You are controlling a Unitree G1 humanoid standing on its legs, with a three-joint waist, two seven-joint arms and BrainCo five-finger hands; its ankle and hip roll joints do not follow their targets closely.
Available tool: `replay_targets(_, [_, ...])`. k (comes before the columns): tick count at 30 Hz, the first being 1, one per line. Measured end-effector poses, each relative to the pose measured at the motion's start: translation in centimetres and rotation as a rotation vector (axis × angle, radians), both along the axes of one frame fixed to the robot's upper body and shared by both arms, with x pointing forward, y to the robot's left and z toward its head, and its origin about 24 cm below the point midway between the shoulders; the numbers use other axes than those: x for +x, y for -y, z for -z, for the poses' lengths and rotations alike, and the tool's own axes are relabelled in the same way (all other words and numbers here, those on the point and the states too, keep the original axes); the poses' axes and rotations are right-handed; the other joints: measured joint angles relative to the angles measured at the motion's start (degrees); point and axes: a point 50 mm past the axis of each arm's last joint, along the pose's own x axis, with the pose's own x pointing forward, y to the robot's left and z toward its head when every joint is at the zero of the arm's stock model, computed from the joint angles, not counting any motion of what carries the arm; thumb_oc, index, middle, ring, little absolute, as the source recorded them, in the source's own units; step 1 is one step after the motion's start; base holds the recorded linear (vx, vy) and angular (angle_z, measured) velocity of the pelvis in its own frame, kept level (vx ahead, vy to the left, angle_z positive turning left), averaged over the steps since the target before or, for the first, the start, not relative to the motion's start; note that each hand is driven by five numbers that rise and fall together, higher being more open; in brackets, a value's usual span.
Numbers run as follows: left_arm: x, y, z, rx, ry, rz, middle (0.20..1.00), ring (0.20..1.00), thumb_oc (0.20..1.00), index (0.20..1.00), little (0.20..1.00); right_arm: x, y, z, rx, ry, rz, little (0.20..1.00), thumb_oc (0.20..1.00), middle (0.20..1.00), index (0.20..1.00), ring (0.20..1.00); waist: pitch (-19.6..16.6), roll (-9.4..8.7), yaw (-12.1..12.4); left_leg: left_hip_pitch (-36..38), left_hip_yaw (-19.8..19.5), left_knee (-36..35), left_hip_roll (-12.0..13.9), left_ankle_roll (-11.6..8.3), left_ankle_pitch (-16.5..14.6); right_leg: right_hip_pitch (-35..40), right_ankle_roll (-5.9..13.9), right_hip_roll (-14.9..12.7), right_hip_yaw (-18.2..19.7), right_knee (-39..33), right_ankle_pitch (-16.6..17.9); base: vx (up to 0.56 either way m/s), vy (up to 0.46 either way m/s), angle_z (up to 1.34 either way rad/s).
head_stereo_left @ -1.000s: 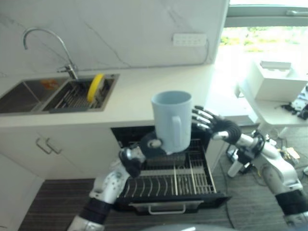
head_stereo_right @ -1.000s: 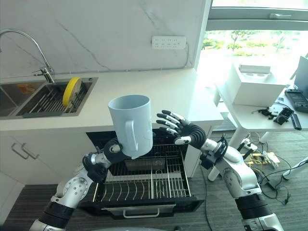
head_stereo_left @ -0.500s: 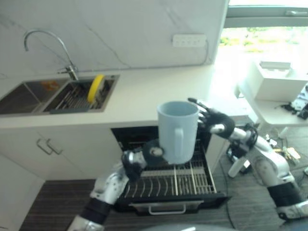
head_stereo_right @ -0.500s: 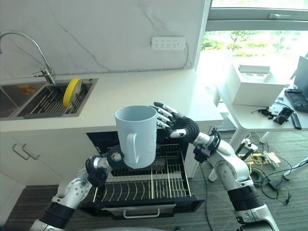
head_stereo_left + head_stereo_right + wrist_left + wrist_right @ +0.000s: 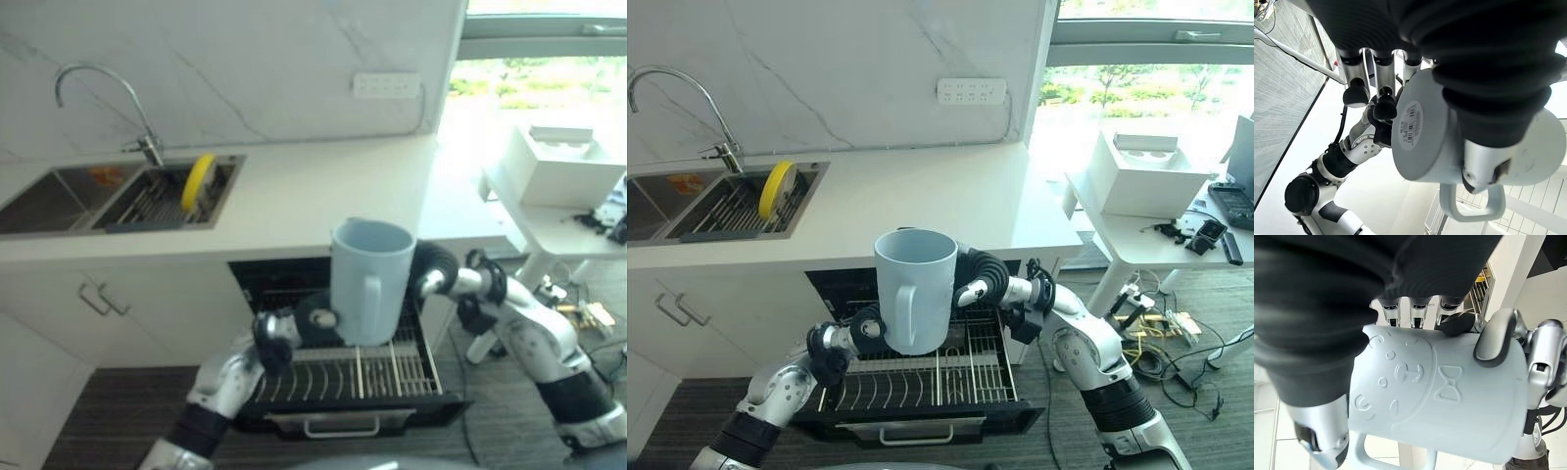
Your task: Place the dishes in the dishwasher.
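The left hand (image 5: 865, 330), with the right hand (image 5: 978, 277) still open beside it, grasps the upright, empty blue mug (image 5: 915, 290) above the bare dishwasher rack (image 5: 921, 380).

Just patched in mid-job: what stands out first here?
A big pale blue mug held upright above the open dishwasher rack, left hand at its base, right hand on its far side. A yellow plate stands in the sink.

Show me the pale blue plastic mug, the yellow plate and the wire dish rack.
pale blue plastic mug (image 5: 916, 294), right eye view, side wall.
yellow plate (image 5: 777, 185), right eye view, rim.
wire dish rack (image 5: 970, 377), right eye view, bare wires.
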Motion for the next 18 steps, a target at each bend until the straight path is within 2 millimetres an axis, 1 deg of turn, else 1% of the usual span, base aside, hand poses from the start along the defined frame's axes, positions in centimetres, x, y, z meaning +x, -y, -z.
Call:
replay_targets(9, [-0.05,0.0,-0.02,-0.004,0.004,0.01,0.2,0.2,0.2,0.2,0.2,-0.05,-0.28,-0.57,-0.036,0.013,-0.05,1.0,1.0,1.0,1.0,1.0,0.0,-0.05,0.0,0.1,0.2,0.0,0.0,-0.01,0.0,0.0,0.01,0.0,0.2,0.0,0.0,0.0,0.0,0.0])
replay_targets(18, [-0.1,0.03,0.06,0.004,0.008,0.017,0.2,0.2,0.2,0.2,0.2,-0.05,-0.51,-0.66,-0.042,0.013,-0.063,1.0,1.0,1.0,1.0,1.0,-0.2,-0.45,0.1,0.4,1.0,0.0,0.0,0.02,-0.1,-0.1,0.05,0.0,0.9,0.0,0.2,0.0,0.004,-0.04])
